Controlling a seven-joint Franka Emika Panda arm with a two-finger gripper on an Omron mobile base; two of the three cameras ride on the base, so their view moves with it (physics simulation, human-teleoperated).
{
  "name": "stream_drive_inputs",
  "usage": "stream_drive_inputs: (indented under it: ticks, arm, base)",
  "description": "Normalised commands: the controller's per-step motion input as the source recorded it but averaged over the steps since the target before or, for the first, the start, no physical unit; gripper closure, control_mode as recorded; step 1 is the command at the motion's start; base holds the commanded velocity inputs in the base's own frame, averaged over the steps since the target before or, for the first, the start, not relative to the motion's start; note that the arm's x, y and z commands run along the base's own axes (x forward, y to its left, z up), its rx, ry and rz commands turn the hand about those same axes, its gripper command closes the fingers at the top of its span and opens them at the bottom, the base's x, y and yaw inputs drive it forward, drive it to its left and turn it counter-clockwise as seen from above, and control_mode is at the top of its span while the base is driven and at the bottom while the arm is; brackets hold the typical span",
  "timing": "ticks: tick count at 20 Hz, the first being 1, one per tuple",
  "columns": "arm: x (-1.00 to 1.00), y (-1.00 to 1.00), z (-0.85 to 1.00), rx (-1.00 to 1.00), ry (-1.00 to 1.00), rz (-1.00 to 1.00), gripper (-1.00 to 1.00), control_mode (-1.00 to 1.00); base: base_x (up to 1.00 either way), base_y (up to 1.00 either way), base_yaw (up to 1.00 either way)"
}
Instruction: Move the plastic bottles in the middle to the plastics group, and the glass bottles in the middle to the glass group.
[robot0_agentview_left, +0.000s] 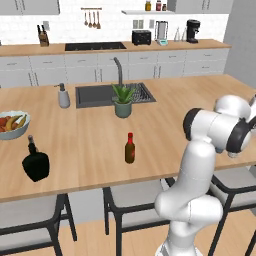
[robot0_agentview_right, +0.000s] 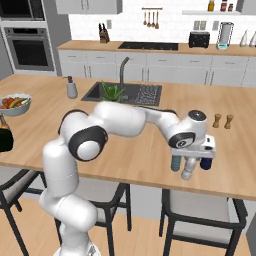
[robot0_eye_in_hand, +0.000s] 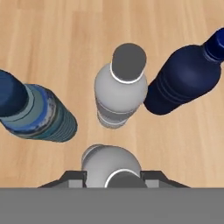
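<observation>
Fruit bowl at the bench's left edge holds fruit: yellow and red pieces, kinds not resolvable. Sink basin is set into the bench behind a potted plant; grey soap dispenser is just left of the basin.

Hand is over the plastics group near the bench's front edge on the right, narrowly open, its fingers closed on either side of a whitish grey-capped bottle, which it grips just below the cap. That bottle is upright, long axis vertical, cap up toward the camera.

Group around it, all upright on the bench: a second whitish bottle just ahead, a blue-tinted bottle to one side, a dark blue bottle to the other.

Brown red-capped bottle stands upright mid-bench, alone. Squat black glass bottle stands upright well to its left, near the front edge. Two small brown shakers stand behind the plastics.
</observation>
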Motion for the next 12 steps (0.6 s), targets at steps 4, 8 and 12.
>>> stream_drive_inputs:
  ticks: [4, 8, 12]
  arm:
    - [0.13, 0.1, -0.33, 0.0, 0.19, -0.01, 1.0, -1.0]
    - [0.0, -0.02, -0.36, 0.0, 0.14, 0.0, 1.0, -1.0]
    - [-0.04, -0.01, -0.45, 0.0, 0.12, 0.0, 1.0, -1.0]
  base:
    - [0.0, 0.0, 0.0]
    - [0.0, 0.0, 0.0]
    - [0.0, 0.0, 0.0]
